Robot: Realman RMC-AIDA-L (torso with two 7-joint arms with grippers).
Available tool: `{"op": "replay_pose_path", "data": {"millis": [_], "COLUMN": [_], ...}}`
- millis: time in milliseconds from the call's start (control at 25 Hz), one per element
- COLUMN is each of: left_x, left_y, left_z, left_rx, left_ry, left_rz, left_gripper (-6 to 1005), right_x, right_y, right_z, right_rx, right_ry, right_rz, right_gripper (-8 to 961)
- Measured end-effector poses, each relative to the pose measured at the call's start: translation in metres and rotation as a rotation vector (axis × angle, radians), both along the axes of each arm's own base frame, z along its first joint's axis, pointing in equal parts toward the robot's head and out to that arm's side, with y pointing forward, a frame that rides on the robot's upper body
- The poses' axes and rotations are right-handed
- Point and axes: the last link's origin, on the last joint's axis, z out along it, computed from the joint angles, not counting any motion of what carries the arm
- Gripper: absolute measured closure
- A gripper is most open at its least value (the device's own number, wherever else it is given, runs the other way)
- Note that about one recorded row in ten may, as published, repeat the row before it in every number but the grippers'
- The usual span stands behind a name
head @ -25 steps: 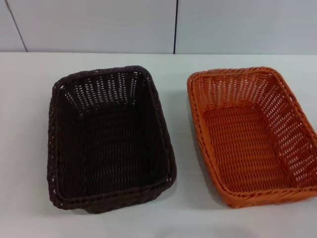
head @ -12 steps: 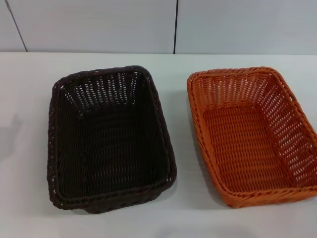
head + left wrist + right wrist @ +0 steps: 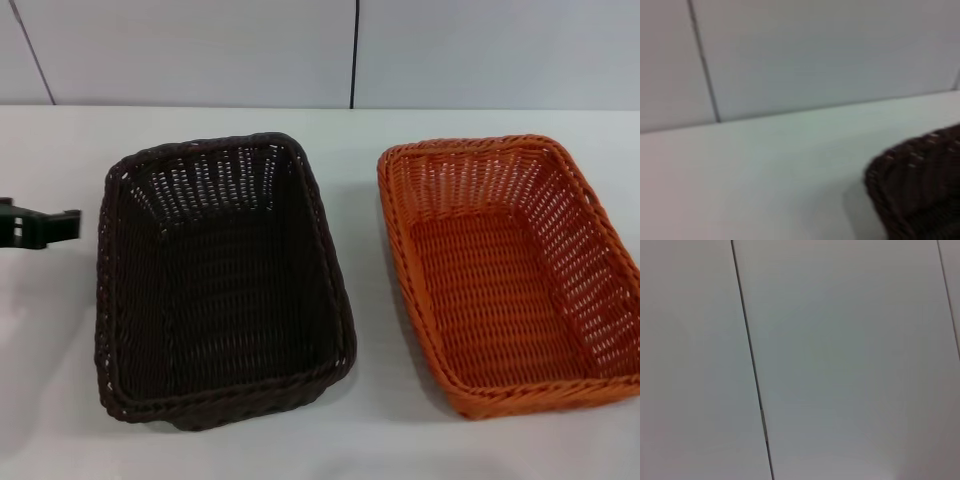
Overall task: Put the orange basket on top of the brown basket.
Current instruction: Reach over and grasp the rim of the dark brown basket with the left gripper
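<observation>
The brown basket (image 3: 220, 300) sits empty on the left half of the white table, with its long side running away from me. To its right, a hand's width apart, the orange basket (image 3: 500, 290) stands empty on the table as well. My left gripper (image 3: 45, 226) pokes in from the left edge of the head view, just left of the brown basket's rim and not touching it. The left wrist view catches one corner of the brown basket (image 3: 920, 185). My right gripper is out of view; its wrist camera shows only wall panels.
Both baskets rest on a white table (image 3: 360, 440) that ends at a pale panelled wall (image 3: 200, 50) behind them. The orange basket's right rim runs to the picture's right edge.
My left gripper has come into the head view from the left, beside the brown basket. Both baskets stay where they were.
</observation>
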Motion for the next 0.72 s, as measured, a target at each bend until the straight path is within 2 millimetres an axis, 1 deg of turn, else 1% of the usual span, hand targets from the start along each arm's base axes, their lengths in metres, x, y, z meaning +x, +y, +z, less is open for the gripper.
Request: {"op": "replay_pose_path", "data": {"millis": [120,360,440,680,720], "left_x": [0.007,0.012,0.007,0.004,-0.006], "left_y": [0.001,0.002,0.006,0.007,0.012], "left_z": [-0.006,-0.012,-0.021,-0.024,-0.037], "left_rx": [-0.023,-0.058,-0.097,-0.108,-0.145], "left_ry": [-0.022,-0.046,-0.055,-0.058,-0.068], "left_rz": [-0.001,0.003,0.033,0.045,0.083], "left_gripper": [203,202,202,202,202], "right_x": [0.000,0.001,0.002,0.004,0.004], "right_y": [0.000,-0.001,-0.001,-0.002,-0.001], "right_z": [0.000,0.000,0.000,0.000,0.001], "right_rx": [-0.001,-0.003,-0.004,-0.007,-0.007], "right_ry": [-0.001,-0.004,-0.006,-0.013,-0.015], "right_rz": [-0.001,-0.005,-0.006,-0.011,-0.011], "right_gripper": [144,145,146,147,147]}}
